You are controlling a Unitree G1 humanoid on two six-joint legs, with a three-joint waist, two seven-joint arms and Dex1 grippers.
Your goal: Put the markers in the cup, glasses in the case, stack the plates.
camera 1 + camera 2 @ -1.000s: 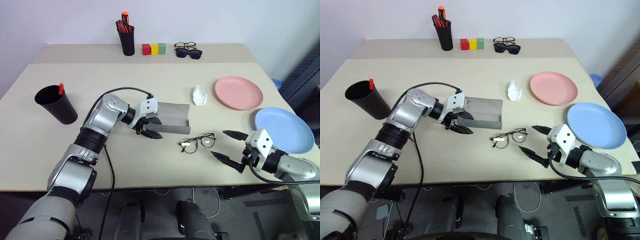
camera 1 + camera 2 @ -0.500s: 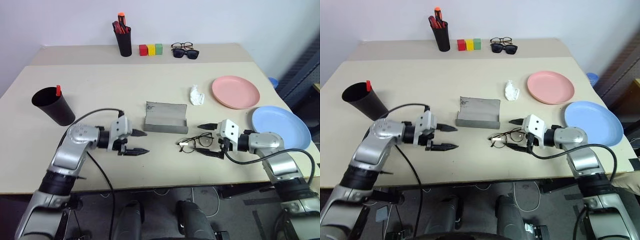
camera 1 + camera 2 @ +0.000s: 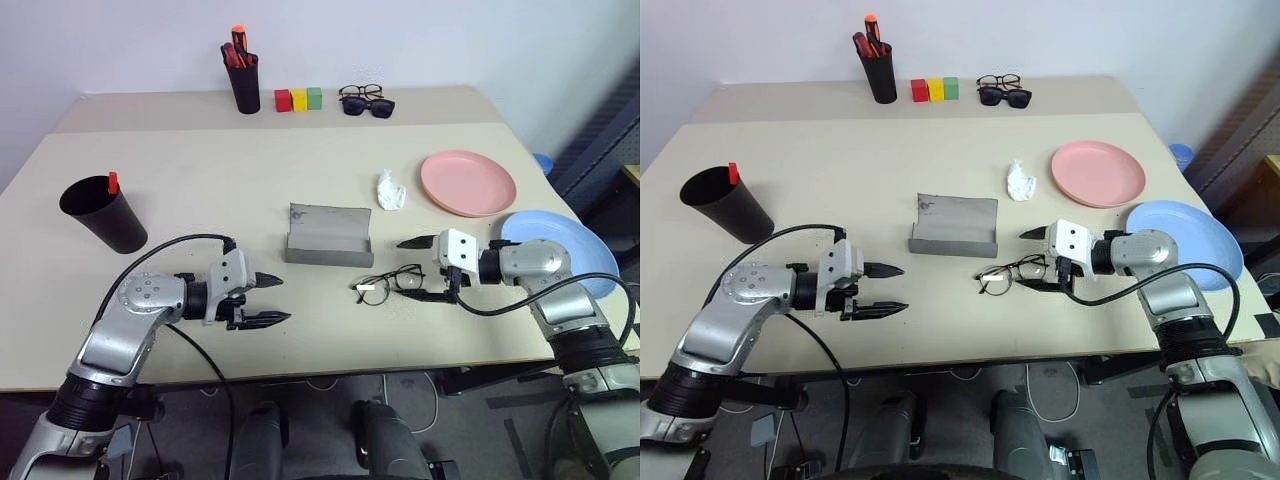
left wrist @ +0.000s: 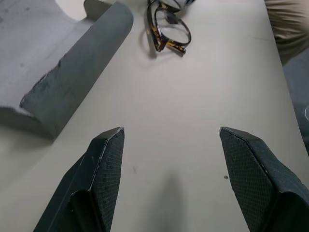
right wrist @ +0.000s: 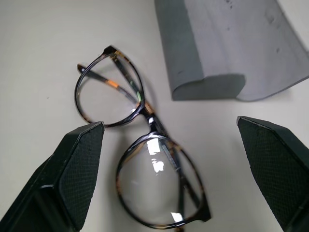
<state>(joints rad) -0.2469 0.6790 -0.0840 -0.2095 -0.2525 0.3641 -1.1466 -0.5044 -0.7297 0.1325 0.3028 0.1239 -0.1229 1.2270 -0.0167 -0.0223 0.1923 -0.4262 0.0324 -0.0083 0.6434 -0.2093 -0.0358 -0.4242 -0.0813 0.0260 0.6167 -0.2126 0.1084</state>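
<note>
- 2 spread fingers of the right gripper (image 3: 423,268) flank the wire-framed glasses (image 3: 391,284) on the table (image 3: 200,190), grasping nothing.
- The left gripper (image 3: 268,299) gapes empty, well apart from the open grey case (image 3: 329,235).
- Pink plate (image 3: 468,183) and blue plate (image 3: 560,249) lie separate.

The markers (image 3: 113,183) sit mostly hidden inside the cup (image 3: 103,213); just one red cap pokes out. The right arm covers part of the blue plate (image 3: 572,250).

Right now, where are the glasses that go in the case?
In the left eye view, the glasses lie on the table just in front of the open grey case, with the open right gripper beside them.
</note>
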